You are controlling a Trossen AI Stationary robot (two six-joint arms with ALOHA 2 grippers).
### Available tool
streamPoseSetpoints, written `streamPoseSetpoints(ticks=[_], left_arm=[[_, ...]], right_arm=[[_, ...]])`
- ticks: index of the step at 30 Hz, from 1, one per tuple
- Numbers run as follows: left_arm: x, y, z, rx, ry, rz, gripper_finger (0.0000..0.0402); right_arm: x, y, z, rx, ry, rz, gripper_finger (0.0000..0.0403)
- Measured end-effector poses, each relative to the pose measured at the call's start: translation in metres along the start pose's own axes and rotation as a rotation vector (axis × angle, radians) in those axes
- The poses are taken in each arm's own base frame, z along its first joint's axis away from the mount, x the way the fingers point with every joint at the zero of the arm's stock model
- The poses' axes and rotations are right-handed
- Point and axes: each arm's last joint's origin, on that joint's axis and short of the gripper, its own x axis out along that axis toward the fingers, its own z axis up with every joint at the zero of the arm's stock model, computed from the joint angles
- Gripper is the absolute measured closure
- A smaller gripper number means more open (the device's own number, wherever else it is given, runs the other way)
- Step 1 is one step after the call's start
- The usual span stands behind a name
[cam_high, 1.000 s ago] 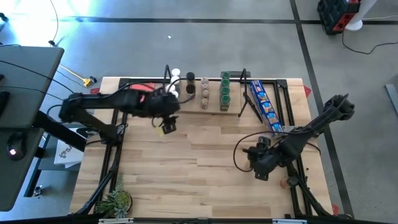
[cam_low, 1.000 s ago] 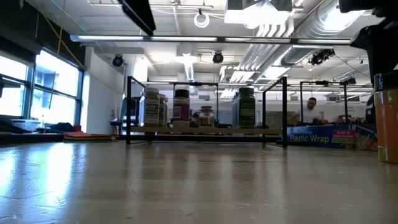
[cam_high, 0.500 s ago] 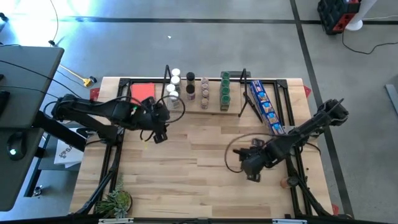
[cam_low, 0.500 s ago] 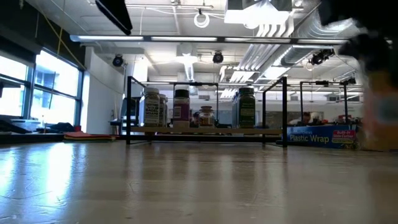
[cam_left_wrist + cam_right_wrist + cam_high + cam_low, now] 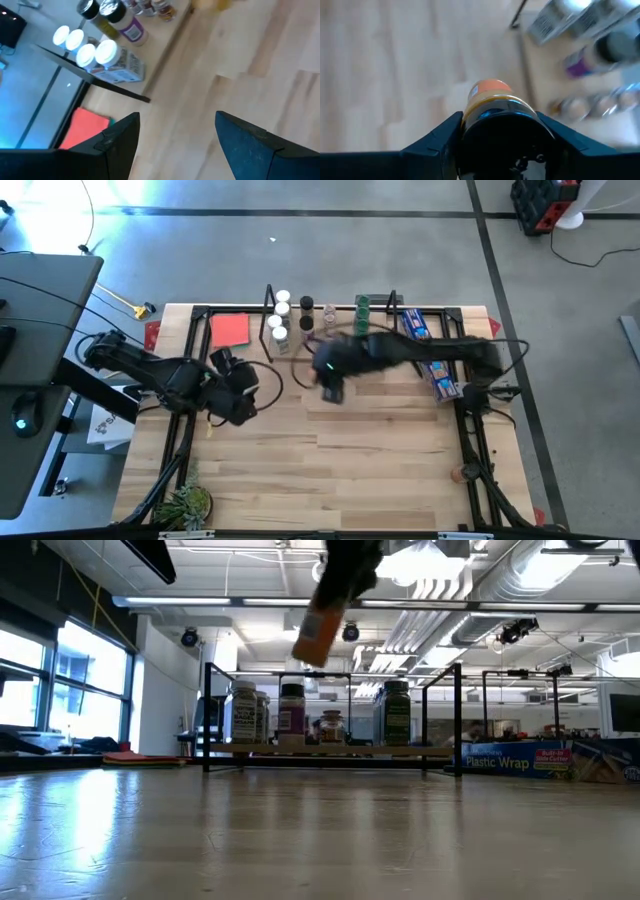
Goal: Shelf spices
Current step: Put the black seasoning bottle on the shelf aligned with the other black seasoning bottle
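The wooden table (image 5: 330, 440) fills the middle of the high view. The shelf (image 5: 330, 345) runs along its upper edge, with the spices (image 5: 305, 320) standing on it in short rows. My right gripper (image 5: 328, 380) hangs over the table at upper centre, just below the shelf, pinching an orange-filled, black-capped jar (image 5: 492, 107). My left gripper (image 5: 240, 385) waits at left centre, fingers (image 5: 117, 142) spread, holding nothing.
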Motion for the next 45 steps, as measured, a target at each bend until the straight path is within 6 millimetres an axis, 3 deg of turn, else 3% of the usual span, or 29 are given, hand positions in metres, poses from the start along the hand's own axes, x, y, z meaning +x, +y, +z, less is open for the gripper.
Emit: streamPoseSetpoints(ticks=[6, 16, 26, 29, 33, 45], left_arm=[[-0.013, -0.012, -0.008, 0.009, -0.034, -0.051, 0.0147], [-0.019, -0.017, -0.012, 0.007, -0.068, -0.057, 0.0147], [-0.019, -0.017, -0.012, 0.008, -0.069, -0.055, 0.0147], [-0.019, -0.017, -0.012, 0.007, -0.069, -0.056, 0.0147], [-0.019, -0.017, -0.012, 0.007, -0.069, -0.056, 0.0147], [-0.019, -0.017, -0.012, 0.007, -0.068, -0.057, 0.0147]], right_arm=[[0.042, -0.034, 0.033, -0.020, 0.055, -0.014, 0.0206], [0.095, -0.064, 0.041, 0.031, 0.117, -0.053, 0.0206], [0.123, -0.083, 0.035, 0.088, 0.159, -0.086, 0.0206], [0.132, -0.087, 0.032, 0.103, 0.174, -0.091, 0.0184], [0.134, -0.087, 0.034, 0.104, 0.161, -0.094, 0.0161], [0.132, -0.087, 0.044, 0.045, 0.071, -0.232, 0.0153]])
